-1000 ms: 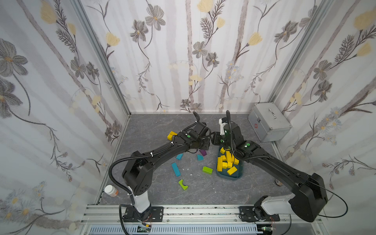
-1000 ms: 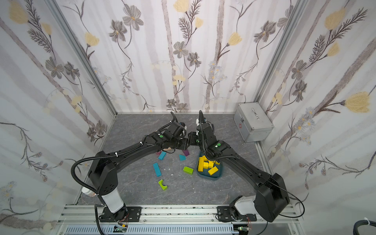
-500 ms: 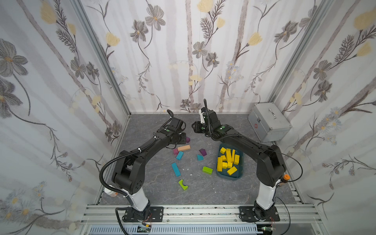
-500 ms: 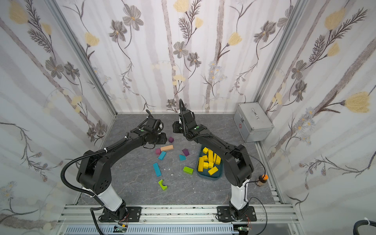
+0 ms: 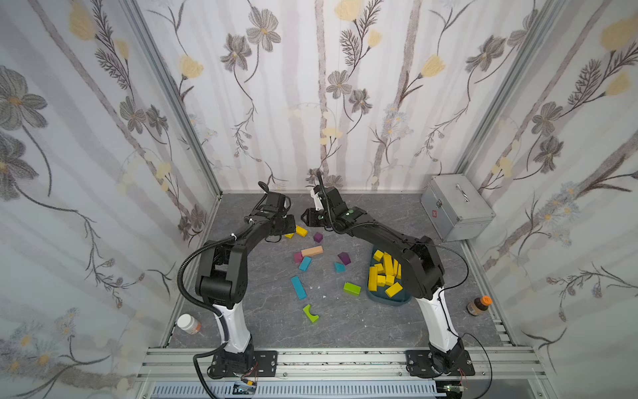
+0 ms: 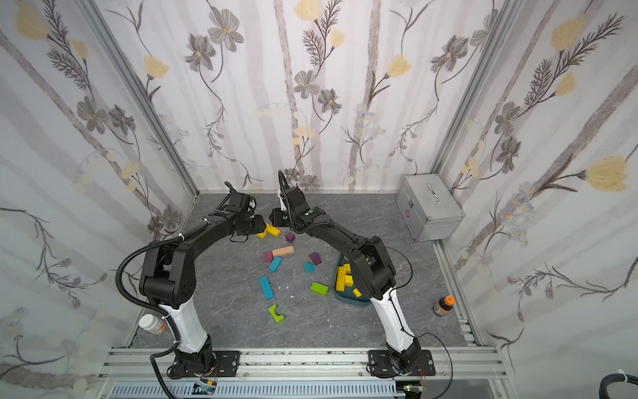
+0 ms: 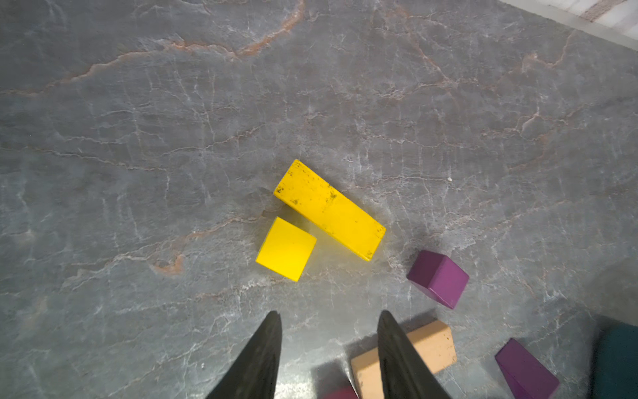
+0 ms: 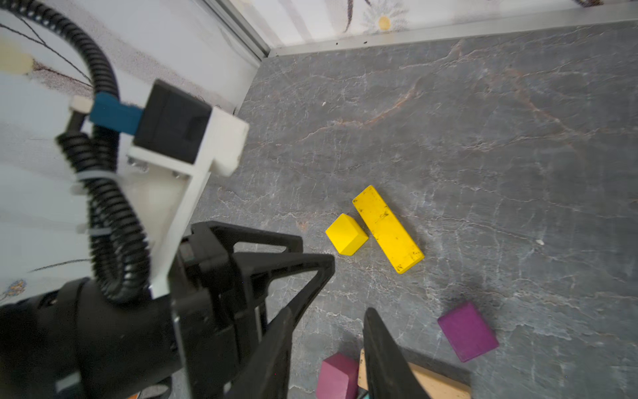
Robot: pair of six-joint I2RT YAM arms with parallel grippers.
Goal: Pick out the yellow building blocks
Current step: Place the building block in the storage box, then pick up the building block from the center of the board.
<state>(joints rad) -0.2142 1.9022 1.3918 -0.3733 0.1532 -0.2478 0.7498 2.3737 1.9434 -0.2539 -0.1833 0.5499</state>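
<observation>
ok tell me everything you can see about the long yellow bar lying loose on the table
The long yellow bar is a bright, matte rectangular block, solid-looking, with dark scuffs on its top face and edges. It lies flat on the grey table, toward the back wall. A small yellow cube sits close by its long side; whether they touch cannot be told. Nothing grips it: the open left tool hovers short of it.

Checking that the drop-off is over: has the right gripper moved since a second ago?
Yes. The right gripper has swung away from the teal bin, where it hung before, toward the two loose yellow building blocks farther back on the floor.
</observation>
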